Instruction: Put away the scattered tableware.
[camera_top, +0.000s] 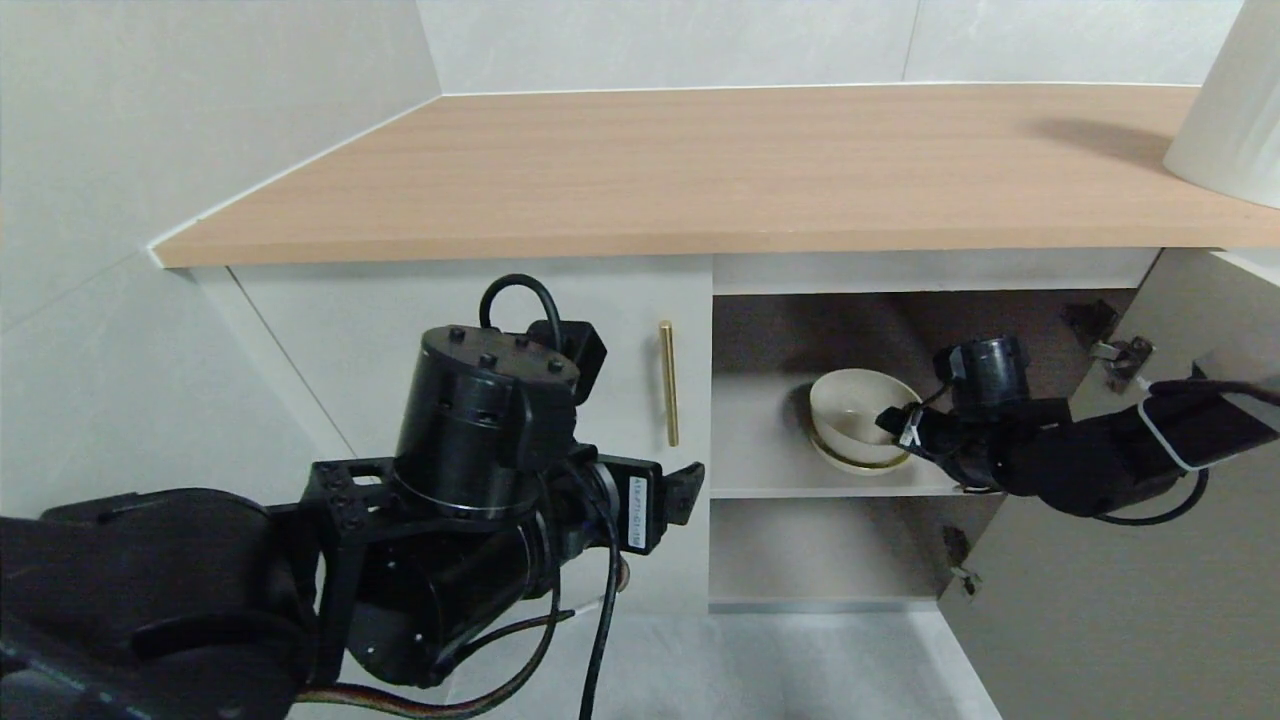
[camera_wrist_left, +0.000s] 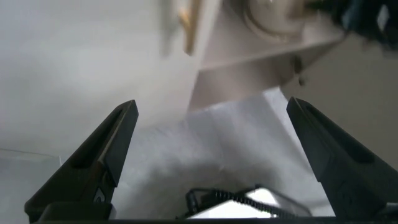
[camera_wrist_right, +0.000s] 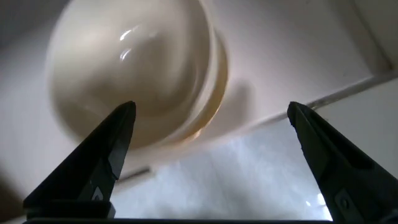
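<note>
Cream glossy bowl (camera_top: 852, 415) sat on white cupboard shelf (camera_top: 760, 455); right gripper (camera_top: 893, 422) (fingers apart) faced it, left gripper (camera_wrist_left: 211, 104) equally spread.

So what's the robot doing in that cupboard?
It is putting dishes away. The cupboard's right door is open, and a cream bowl sits on the shelf inside, on top of what looks like a plate. The right gripper is at the bowl's rim with its fingers open, not squeezing it. The left gripper is open too and holds nothing, in front of the closed left door.
</note>
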